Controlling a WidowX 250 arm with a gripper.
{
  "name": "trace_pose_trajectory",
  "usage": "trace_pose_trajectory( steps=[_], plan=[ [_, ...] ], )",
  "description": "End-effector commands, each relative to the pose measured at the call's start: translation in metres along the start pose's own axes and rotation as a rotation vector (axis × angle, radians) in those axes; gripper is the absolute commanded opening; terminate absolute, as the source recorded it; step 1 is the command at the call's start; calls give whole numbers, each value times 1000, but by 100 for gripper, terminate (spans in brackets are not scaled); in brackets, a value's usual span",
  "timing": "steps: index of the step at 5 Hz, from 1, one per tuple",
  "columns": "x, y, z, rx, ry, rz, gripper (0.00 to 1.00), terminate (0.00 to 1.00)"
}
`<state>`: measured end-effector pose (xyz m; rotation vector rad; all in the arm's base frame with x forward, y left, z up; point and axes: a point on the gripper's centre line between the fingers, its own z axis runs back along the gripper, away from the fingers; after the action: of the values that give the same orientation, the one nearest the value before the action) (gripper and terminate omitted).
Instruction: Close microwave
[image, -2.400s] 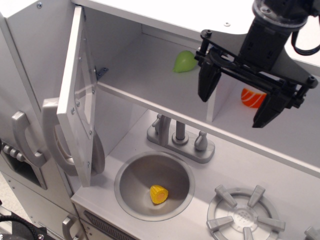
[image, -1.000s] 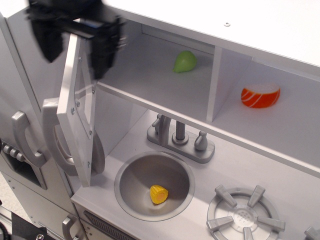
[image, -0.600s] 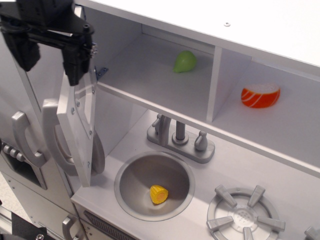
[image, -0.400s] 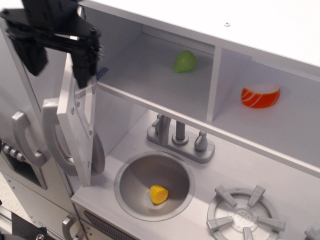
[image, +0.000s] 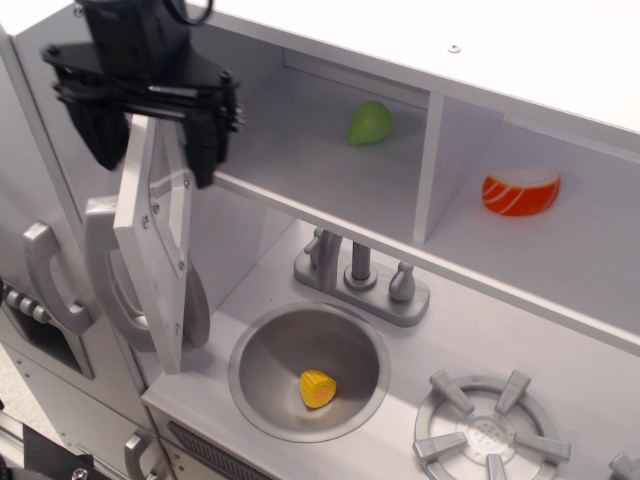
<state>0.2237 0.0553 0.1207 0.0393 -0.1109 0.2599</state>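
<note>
The microwave compartment (image: 300, 140) is a white box at the upper middle with a green pear-like toy (image: 369, 122) inside. Its white door (image: 155, 250) with a clear window stands swung open to the left, edge-on to the camera, with a grey bar handle (image: 105, 270) on its outer face. My black gripper (image: 155, 150) is open and straddles the door's top edge, one finger (image: 103, 135) on the outer side, the other finger (image: 205, 150) on the inner side.
An orange-white toy (image: 520, 190) sits in the doorless cubby at right. Below are a grey faucet (image: 360, 275), a round sink (image: 262, 385) holding a yellow toy (image: 318, 388), and a burner (image: 490, 430). Fridge doors with grey handles (image: 45, 275) stand at left.
My gripper crossed from the right in front of the cubby to the upper left, then shifted right and down over the door's top edge. The door has not moved.
</note>
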Motion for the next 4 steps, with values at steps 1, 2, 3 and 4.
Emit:
trace_pose_trajectory(
  steps=[1, 2, 3, 4],
  plan=[
    [17, -31, -1, 0, -48, -23, 100, 0],
    [18, -59, 7, -38, -40, -23, 100, 0],
    [24, -91, 30, -99, -57, 2, 100, 0],
    [17, -115, 58, -180, -59, -50, 100, 0]
  ],
)
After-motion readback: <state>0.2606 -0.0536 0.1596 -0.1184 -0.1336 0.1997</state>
